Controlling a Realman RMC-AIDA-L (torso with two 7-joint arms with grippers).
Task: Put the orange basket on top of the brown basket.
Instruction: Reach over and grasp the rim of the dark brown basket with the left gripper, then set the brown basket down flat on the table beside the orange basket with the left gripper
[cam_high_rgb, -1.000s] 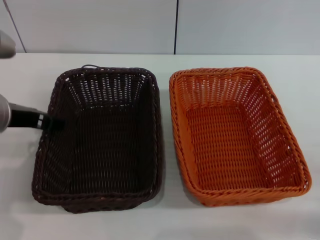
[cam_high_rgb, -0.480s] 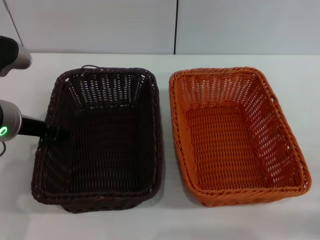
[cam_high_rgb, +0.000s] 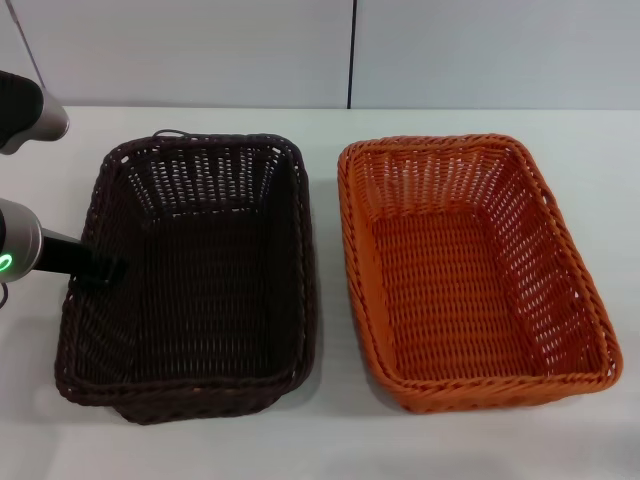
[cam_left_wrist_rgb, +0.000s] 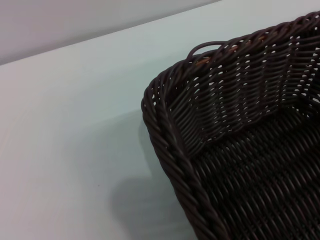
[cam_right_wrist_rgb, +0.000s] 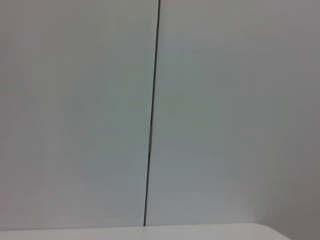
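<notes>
We see the left gripper (cam_high_rgb: 105, 270) at the brown basket's (cam_high_rgb: 190, 280) left rim, seemingly clamped on it; the orange basket (cam_high_rgb: 470, 270) sits just right, a narrow gap between, on the white bench (cam_high_rgb: 330, 440).

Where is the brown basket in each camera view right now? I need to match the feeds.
Head view: the brown basket fills the left half of the table, beside the orange basket, with the left claw at its left rim.
Left wrist view: one corner of it fills the right and lower part of the picture.
Right wrist view: not in it.
Shared landmark: the small loop on the basket's far rim.
</notes>
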